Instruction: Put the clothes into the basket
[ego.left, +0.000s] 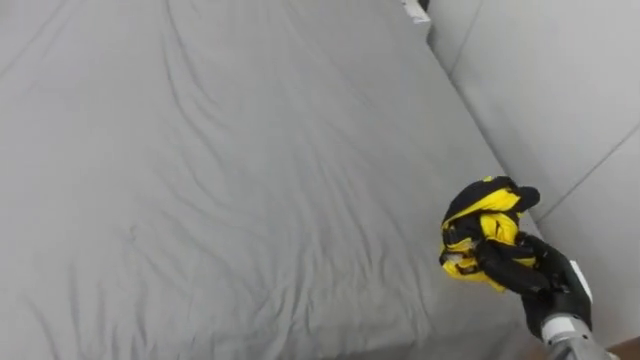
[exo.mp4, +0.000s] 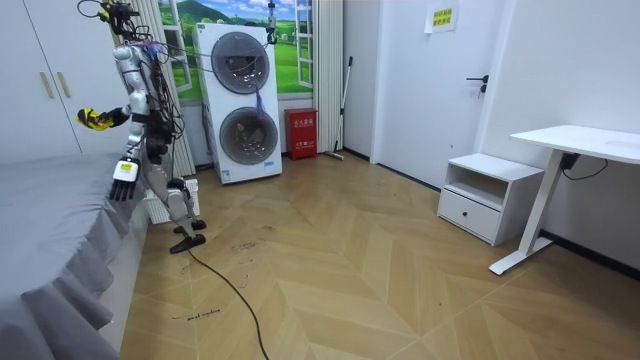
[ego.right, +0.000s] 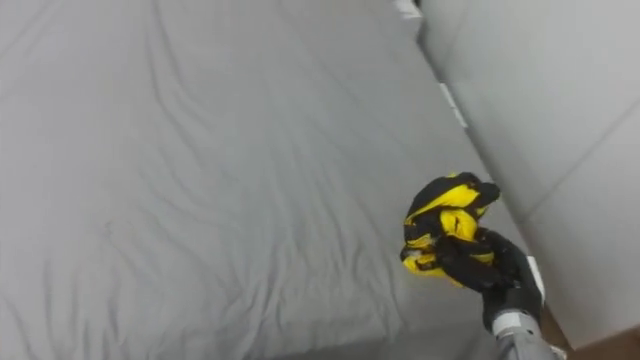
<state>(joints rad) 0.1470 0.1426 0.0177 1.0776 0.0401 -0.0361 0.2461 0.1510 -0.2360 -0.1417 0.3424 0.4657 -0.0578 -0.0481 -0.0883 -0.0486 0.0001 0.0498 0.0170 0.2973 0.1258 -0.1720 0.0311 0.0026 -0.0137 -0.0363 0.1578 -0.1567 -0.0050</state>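
Right hand (ego.left: 535, 275): in from lower right, arm raised, dark fingers curled tight round the bundle — clamped on it from below.
Clothes (ego.left: 483, 215): yellow-and-black garment bunched into a lumpy ball of soft folds; held in the right hand at chest height, clear of the sheet, over the bed's right edge.
Left hand (exo.mp4: 124, 170): hanging low beside the body at the bed's edge in the room view; finger state cannot tell.
Bed (ego.left: 250, 180): grey matte sheet, mostly flat, with long shallow wrinkles across it.
Panels (ego.left: 560, 90): smooth pale-grey flat surfaces just right of the bed, split by thin straight seams.
Stance: upright at the side of the bed, facing it.
Behind: two white machines (exo.mp4: 245, 100) stacked, boxy, each with a round door — standing on a herringbone wood floor (exo.mp4: 380, 280).
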